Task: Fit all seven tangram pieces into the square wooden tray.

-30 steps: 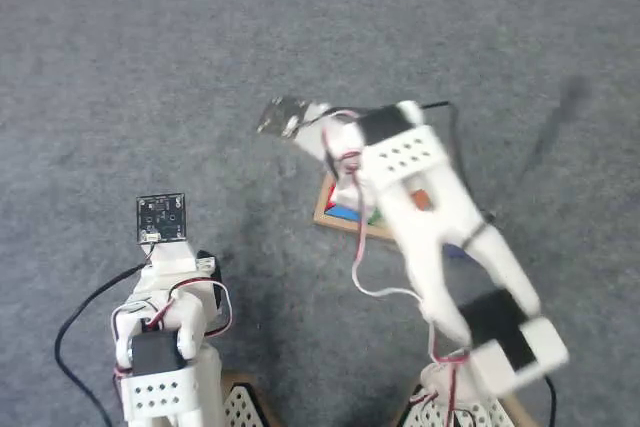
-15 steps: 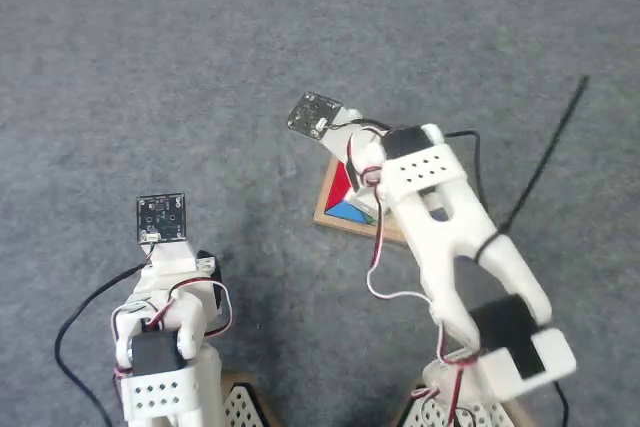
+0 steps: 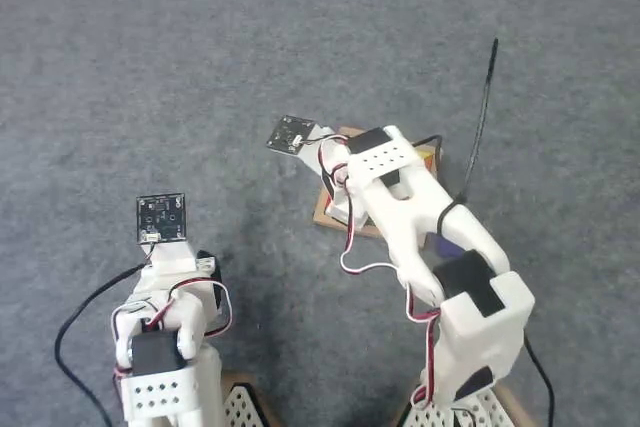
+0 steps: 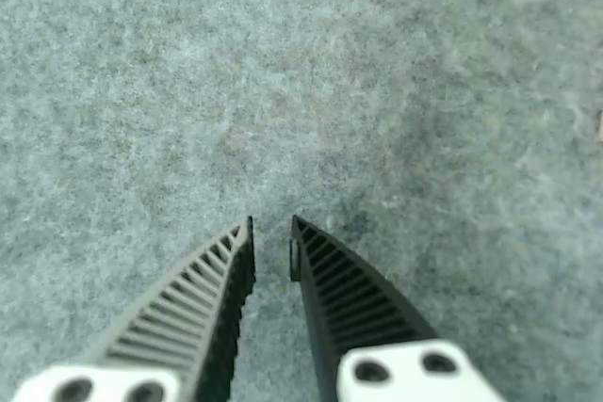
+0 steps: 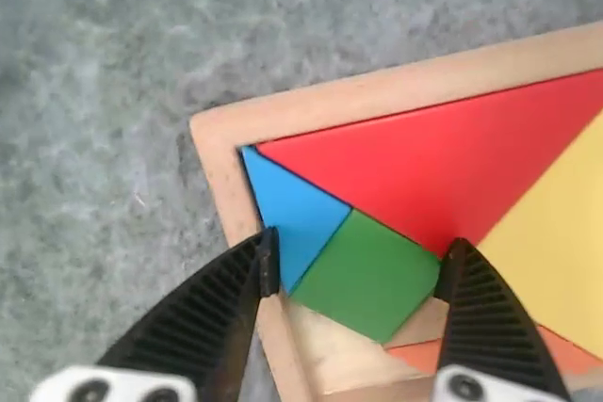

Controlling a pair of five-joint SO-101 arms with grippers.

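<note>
Since a second ago the right arm (image 3: 400, 202) has been swung lower across the wooden tray (image 3: 322, 213). Its gripper (image 5: 360, 265) is spread wide, with nothing held, and the green square (image 5: 366, 280) lies between the fingertips, touching the blue triangle (image 5: 290, 218) and the red triangle (image 5: 452, 167). The tray is not yet full beside the square, so seating seems intended. The finger by the tray wall should be kept off the rim, and any closing made slowly. The left gripper (image 4: 271, 228) is held over carpet (image 4: 377, 91) — nearly closed, empty.
</note>
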